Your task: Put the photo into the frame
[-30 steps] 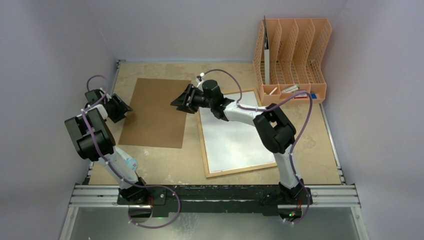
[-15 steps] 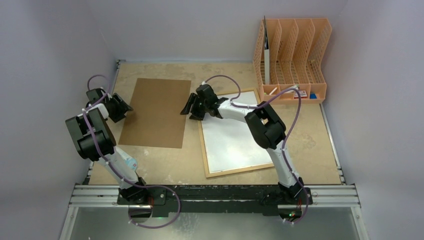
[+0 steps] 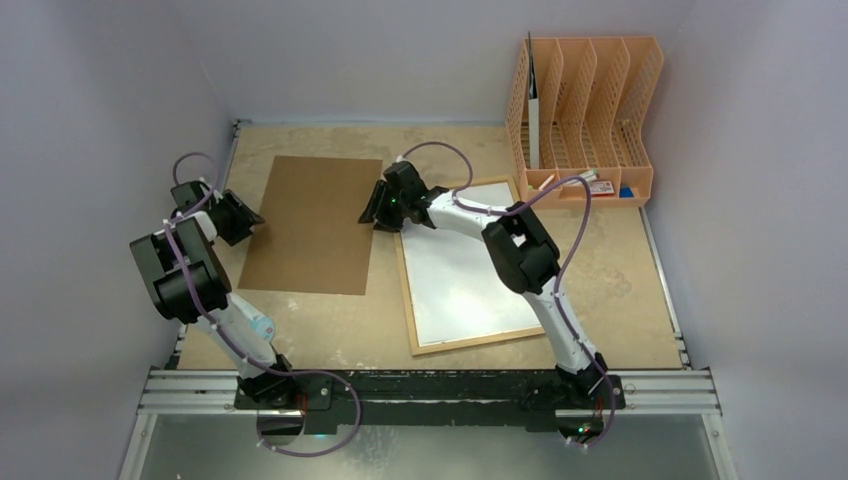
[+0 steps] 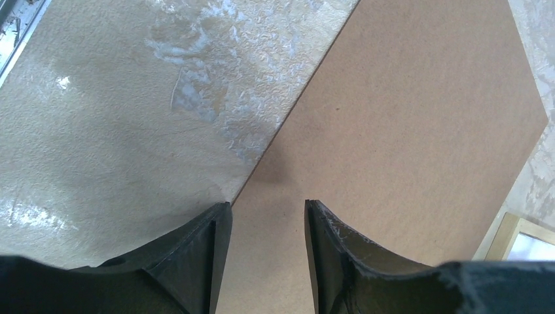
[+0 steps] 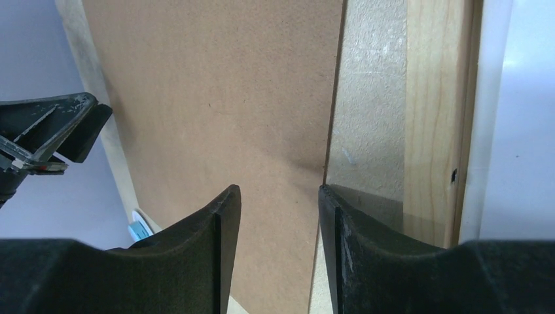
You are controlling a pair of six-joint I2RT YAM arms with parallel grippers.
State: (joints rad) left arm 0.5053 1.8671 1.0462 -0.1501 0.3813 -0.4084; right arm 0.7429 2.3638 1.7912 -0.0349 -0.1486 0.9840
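Table (image 3: 620,270) carries everything. Frame (image 3: 455,285) lies flat right of centre, white face up, light-wood border all round, slightly skewed to the table edge. Brown backboard (image 3: 312,225) lies flat just left of it, apart, with a thin strip of table between. Orange file organiser (image 3: 590,100) stands in the far right corner. Right gripper (image 5: 280,190): fingers spread, low over the backboard's right edge near its middle. Left gripper (image 4: 268,206): fingers spread, straddling the backboard's left edge. Neither pinches anything.
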